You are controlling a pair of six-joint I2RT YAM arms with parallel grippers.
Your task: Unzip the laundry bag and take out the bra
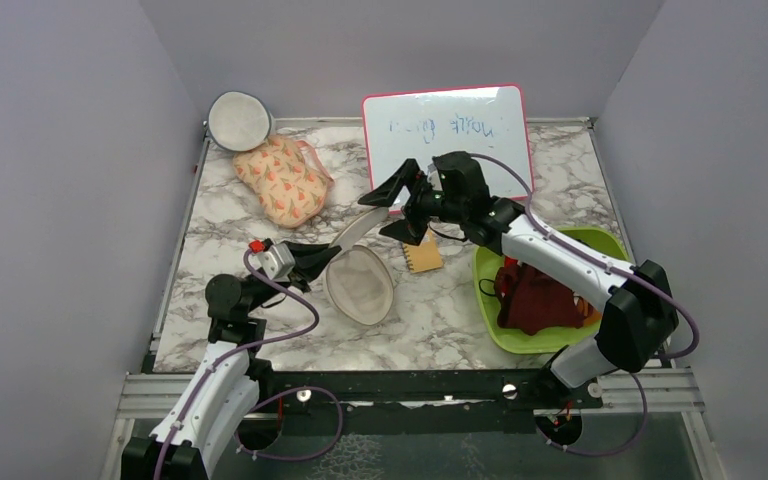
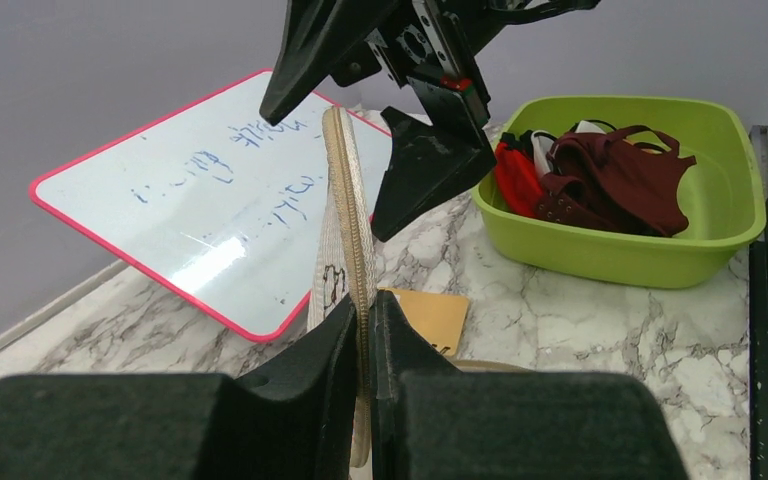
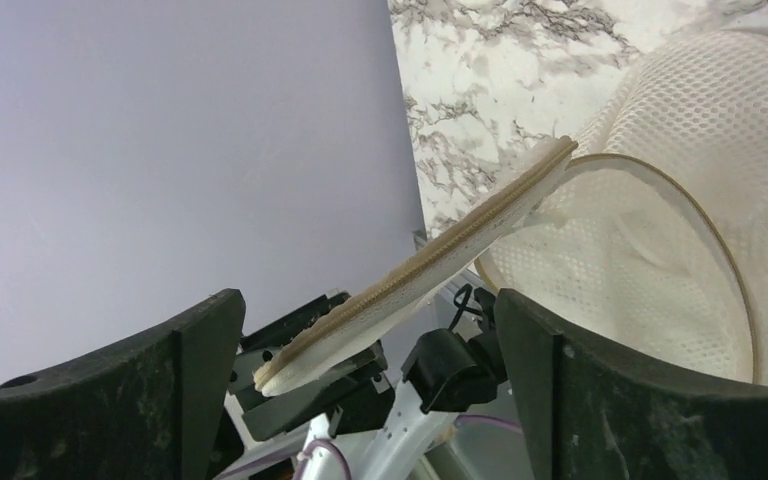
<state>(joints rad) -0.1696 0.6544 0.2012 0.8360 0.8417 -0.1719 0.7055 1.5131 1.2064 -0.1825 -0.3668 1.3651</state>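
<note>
Left claw [image 2: 365, 312]: nearest the lens. Black fingers clenched on the zip edge of the laundry bag's lid, standing it on edge, probably so the seam faces the other arm.
Laundry bag [image 1: 362, 288]: middle of the table [image 1: 440, 320], between the two arms. Body lies flat with its round mouth open and the lid raised at the far-left side. Judged: the zip is still open most of the way round.
Lid [image 3: 410, 270]: thin, fairly stiff disc seen edge-on. Tan zip tape with fine teeth along the rim; small black squiggle on one face.
Mesh: cream honeycomb net, soft, sagging inside a thin hoop.
Contents: cannot tell whether a bra lies inside.
Right claw [image 1: 372, 213]: spread wide, grasping nothing. One finger stands on each side of the lid's upper edge, apart from it. Judged: lined up to take the lid or the zip pull.
Zip pull: not made out.
Green basin [image 1: 600, 248]: smooth plastic, right of the bag, holding maroon and red garments. A likely drop spot.
Orange notepad [image 1: 424, 257]: just beyond the bag, below the right claw.
Whiteboard [image 1: 448, 128]: pink-rimmed, glossy, blue scrawl, propped at the back wall.
Peach floral pouch [image 1: 282, 178]: padded fabric, far left, well apart from the bag.
</note>
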